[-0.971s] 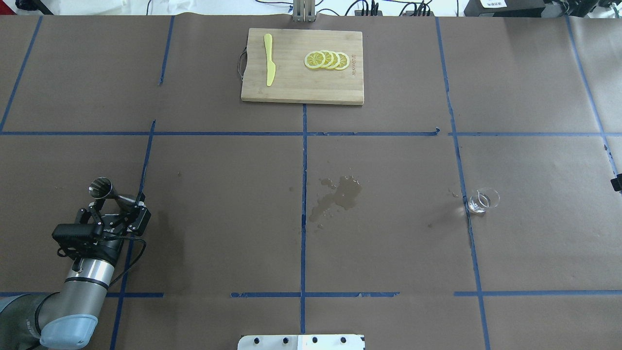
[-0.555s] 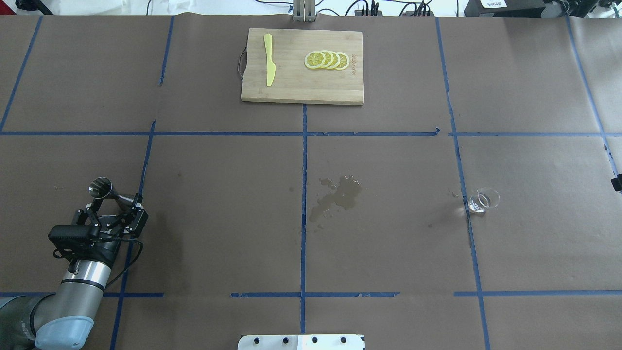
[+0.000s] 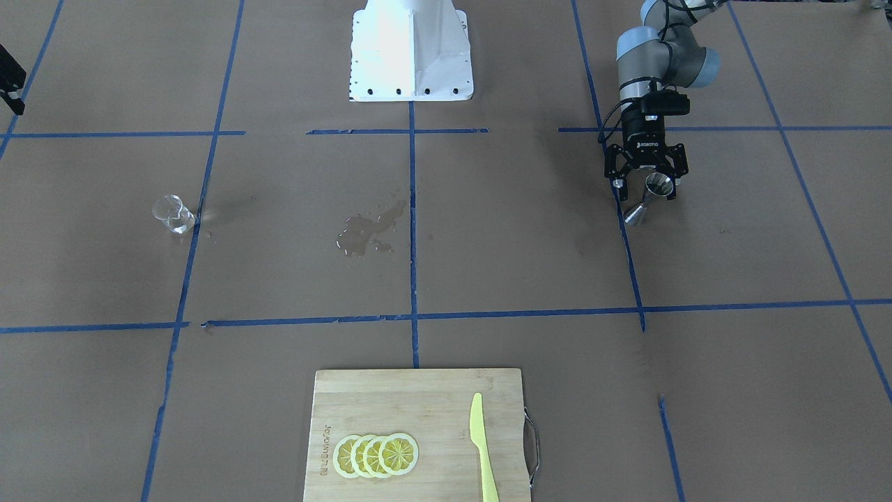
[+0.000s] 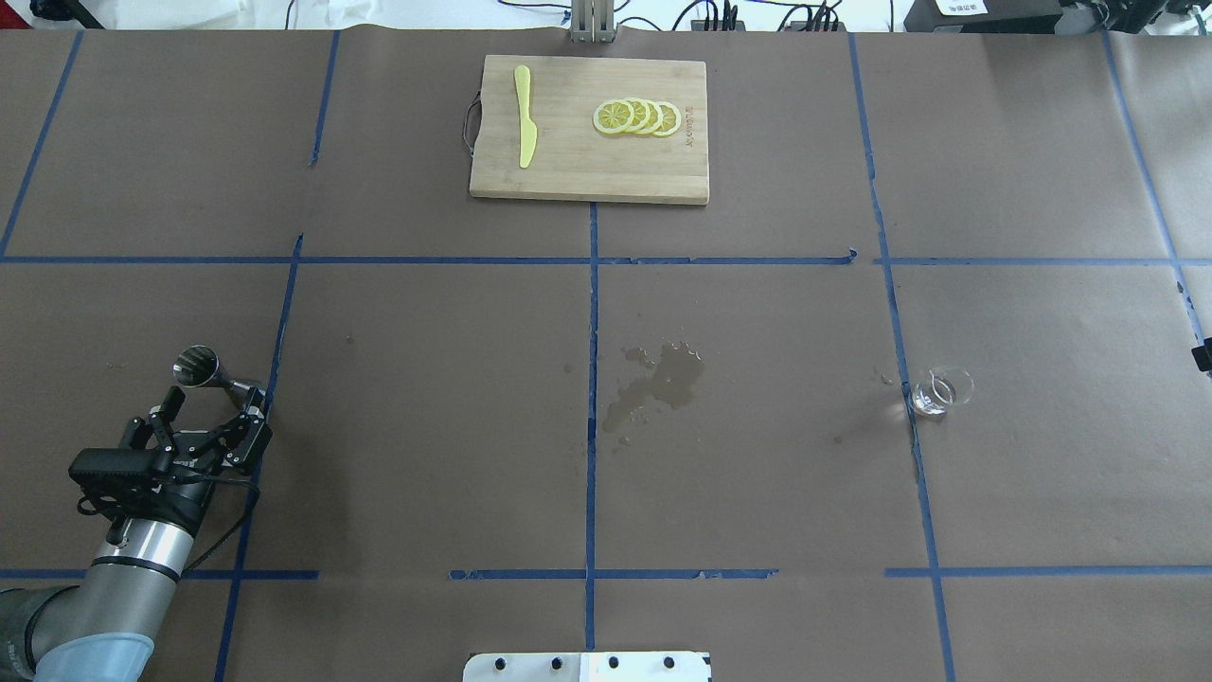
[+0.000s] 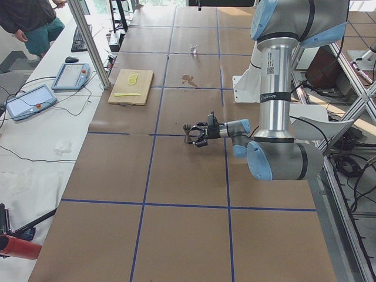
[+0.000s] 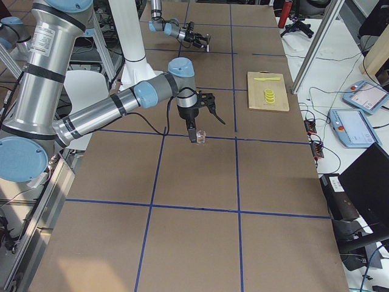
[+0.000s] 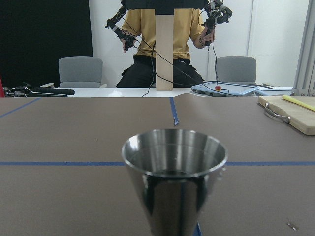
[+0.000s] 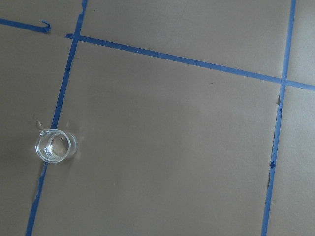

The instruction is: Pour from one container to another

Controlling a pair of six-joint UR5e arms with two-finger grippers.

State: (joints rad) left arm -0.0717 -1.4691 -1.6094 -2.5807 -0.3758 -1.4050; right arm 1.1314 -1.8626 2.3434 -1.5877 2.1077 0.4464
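Observation:
The shiny steel jigger [image 4: 213, 372] stands upright on the brown table near the left side, free of any grip. My left gripper [image 4: 216, 402] is open just behind it, fingers spread to either side. In the left wrist view the jigger [image 7: 174, 182] fills the lower centre. The front-facing view shows the same gripper [image 3: 646, 183] and jigger [image 3: 651, 196]. The small clear glass cup [image 4: 940, 390] stands alone at the right and also shows in the right wrist view [image 8: 55, 146]. My right gripper [image 4: 1203, 358] is open, high above the table.
A wet spill [image 4: 658, 379] darkens the paper at mid-table. At the far edge lies a wooden cutting board [image 4: 587, 175] with a yellow knife [image 4: 524, 114] and lemon slices [image 4: 636, 116]. A person [image 7: 162, 44] sits beyond the table.
My left gripper has drawn back toward the robot's base, away from the jigger. The jigger stays standing where it was, and the glass cup has not moved.

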